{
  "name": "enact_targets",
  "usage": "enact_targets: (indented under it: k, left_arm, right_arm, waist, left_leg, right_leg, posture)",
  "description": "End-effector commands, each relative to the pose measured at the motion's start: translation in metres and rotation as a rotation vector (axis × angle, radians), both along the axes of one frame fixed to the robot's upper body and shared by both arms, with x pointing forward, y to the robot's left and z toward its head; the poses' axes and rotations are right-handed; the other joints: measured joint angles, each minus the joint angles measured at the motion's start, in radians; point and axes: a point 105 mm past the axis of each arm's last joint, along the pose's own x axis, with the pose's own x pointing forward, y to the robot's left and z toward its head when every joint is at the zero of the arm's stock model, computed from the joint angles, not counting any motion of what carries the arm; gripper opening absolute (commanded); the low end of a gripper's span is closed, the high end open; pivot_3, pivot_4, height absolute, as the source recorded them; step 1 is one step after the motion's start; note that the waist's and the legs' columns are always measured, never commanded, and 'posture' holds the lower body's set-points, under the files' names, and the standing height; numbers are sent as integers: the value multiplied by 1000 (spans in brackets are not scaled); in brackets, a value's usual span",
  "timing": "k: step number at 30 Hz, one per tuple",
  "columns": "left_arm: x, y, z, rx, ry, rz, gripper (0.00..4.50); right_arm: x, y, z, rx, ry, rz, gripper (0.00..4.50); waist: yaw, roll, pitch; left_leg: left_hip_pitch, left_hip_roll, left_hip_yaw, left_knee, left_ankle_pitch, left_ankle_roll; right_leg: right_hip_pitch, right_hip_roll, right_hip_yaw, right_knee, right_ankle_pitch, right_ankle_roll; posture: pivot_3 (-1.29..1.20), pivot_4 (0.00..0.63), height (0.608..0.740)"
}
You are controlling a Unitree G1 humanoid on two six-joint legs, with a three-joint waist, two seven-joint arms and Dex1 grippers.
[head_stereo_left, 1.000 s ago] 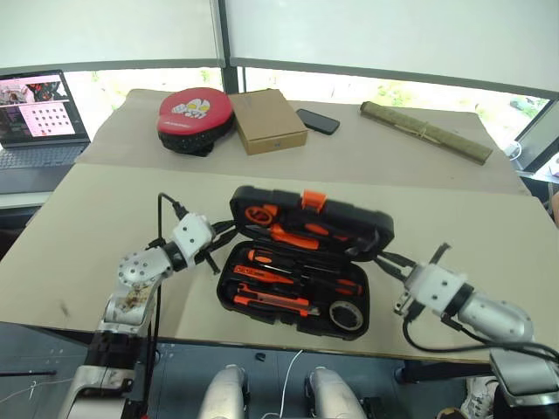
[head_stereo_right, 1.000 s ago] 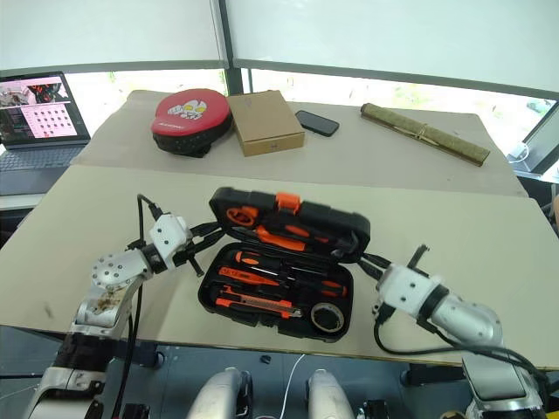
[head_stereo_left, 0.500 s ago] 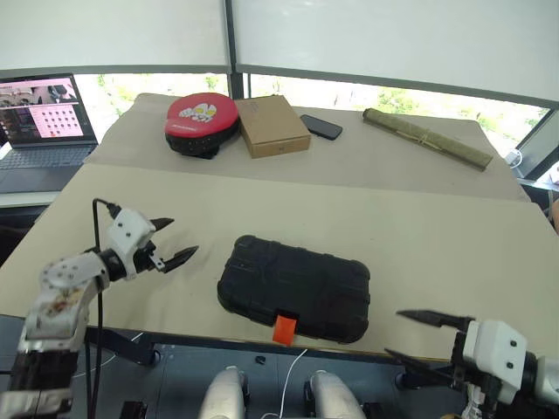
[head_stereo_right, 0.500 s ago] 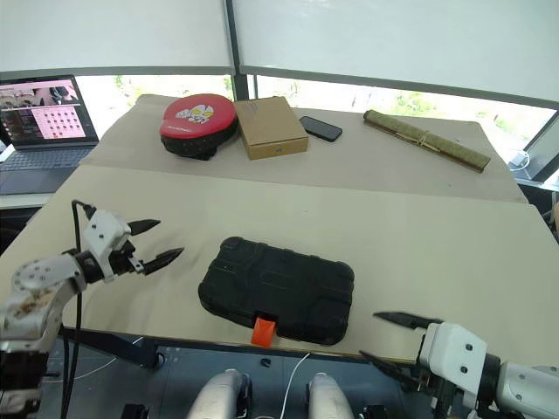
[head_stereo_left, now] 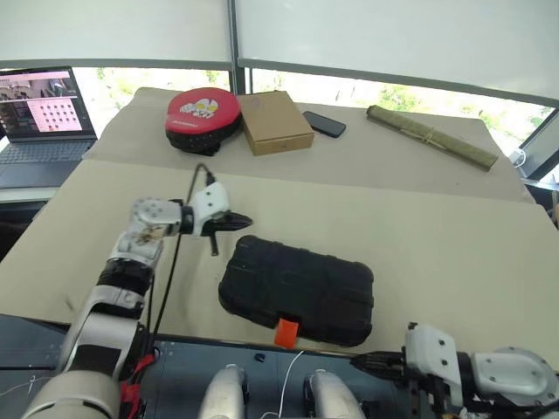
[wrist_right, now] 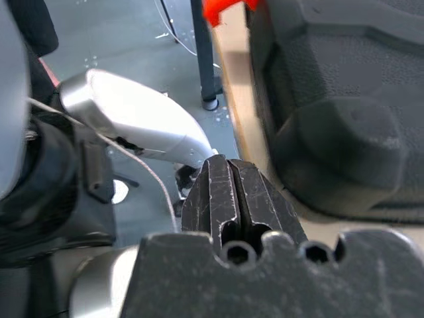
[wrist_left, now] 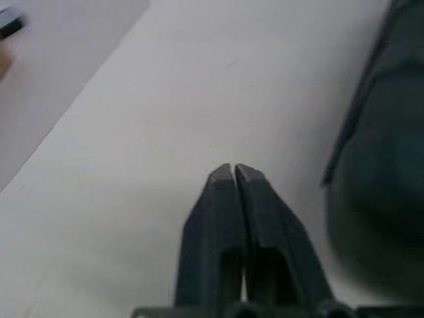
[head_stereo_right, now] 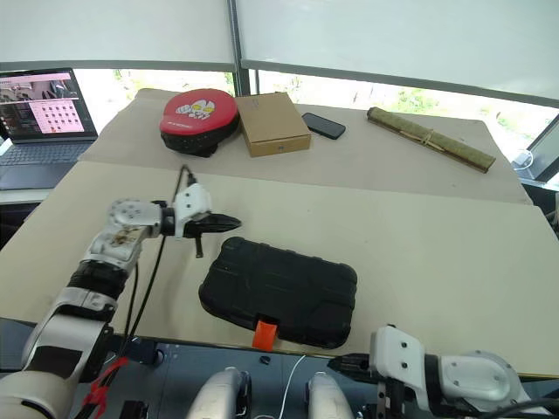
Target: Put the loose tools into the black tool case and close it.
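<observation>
Black moulded-plastic tool case [head_stereo_left: 297, 288] lies closed, flat on beige table [head_stereo_left: 437, 236] near front edge; ribbed lid up, small orange latch [head_stereo_left: 286, 332] hanging over the edge. Left gripper [head_stereo_left: 243, 221] clenched, empty, just beyond case's far left corner. Right gripper [head_stereo_left: 358, 360] clenched, empty, below table edge, right of latch.

Right claw [wrist_right: 228, 173] closed, beside black tool case [wrist_right: 344, 99], orange latch [wrist_right: 228, 10].
</observation>
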Motion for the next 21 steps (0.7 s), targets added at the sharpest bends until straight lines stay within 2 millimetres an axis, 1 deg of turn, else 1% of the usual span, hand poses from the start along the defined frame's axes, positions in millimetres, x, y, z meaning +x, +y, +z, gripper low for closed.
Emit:
enact_targets:
  k: [1,4,5,7,10,12,14,16,17,18,20,21]
  left_arm:
    - [-16,-6,1,78,-9,-139,33]
    - [-30,-1,-2,99,39,-180,33]
    - [-33,0,-2,99,51,-184,33]
    - [-35,3,1,83,52,-167,33]
    - [-33,4,18,16,67,-115,33]
    - [-27,4,37,-44,72,-73,33]
    - [-23,-2,65,-136,98,-52,33]
    - [-28,-12,84,-190,147,-85,33]
    - [-34,-19,85,-184,170,-124,33]
    - [-42,-26,80,-147,177,-170,33]
    - [-56,-39,56,-28,157,-262,33]
    - [-60,-42,48,6,147,-285,33]
  right_arm:
    - [29,-9,11,44,-56,-121,0]
    - [60,-29,22,67,-112,-274,0]
    - [67,-35,24,67,-121,-312,0]
    - [73,-45,24,50,-127,-343,0]
    - [76,-56,22,3,-138,-371,0]
    - [75,-58,22,1,-126,-373,0]
    - [64,-54,24,9,-93,-325,0]
    - [52,-48,25,22,-47,-267,0]
    - [46,-43,26,28,-27,-236,0]
    - [42,-38,26,31,-11,-212,0]
    - [36,-26,25,30,15,-167,0]
    - [34,-23,25,28,21,-156,0]
  waist:
    - [-6,0,0]
    - [-11,0,0]
    - [-12,0,0]
    - [-12,1,0]
    - [-2,1,0]
    - [0,1,0]
    - [2,1,0]
    - [8,2,1]
    - [8,2,1]
    - [7,2,0]
    - [5,6,-2]
    - [3,7,-2]
  left_leg:
    - [0,0,0,0,0,0]
    - [1,0,0,0,0,0]
    - [1,0,0,0,0,0]
    - [1,0,1,0,0,0]
    - [0,0,-1,0,0,0]
    - [0,0,-1,0,0,0]
    - [-1,0,-1,0,0,0]
    - [-2,-1,-1,1,0,0]
    - [-2,-1,-2,1,0,0]
    - [-2,-1,-2,1,0,0]
    - [-2,-1,-2,1,0,0]
    - [0,-1,-2,1,0,1]
  right_leg:
    - [0,0,0,0,0,0]
    - [1,0,0,0,0,0]
    - [1,-1,0,0,0,0]
    - [1,-1,1,0,1,1]
    - [1,-1,-1,1,0,1]
    - [0,-1,-1,1,0,1]
    - [0,-1,-1,1,0,1]
    - [0,-1,-2,1,0,1]
    - [0,-1,-2,1,0,1]
    - [0,-1,-2,1,0,2]
    - [1,-1,-1,0,0,2]
    - [1,-1,-1,0,0,2]
  posture:
    - [0,150,740]
    - [0,150,740]
    - [0,150,740]
    - [0,150,740]
    - [0,150,740]
    - [0,150,740]
    - [0,150,740]
    - [0,150,740]
    - [0,150,740]
    - [0,150,740]
    - [0,150,740]
    - [0,150,740]
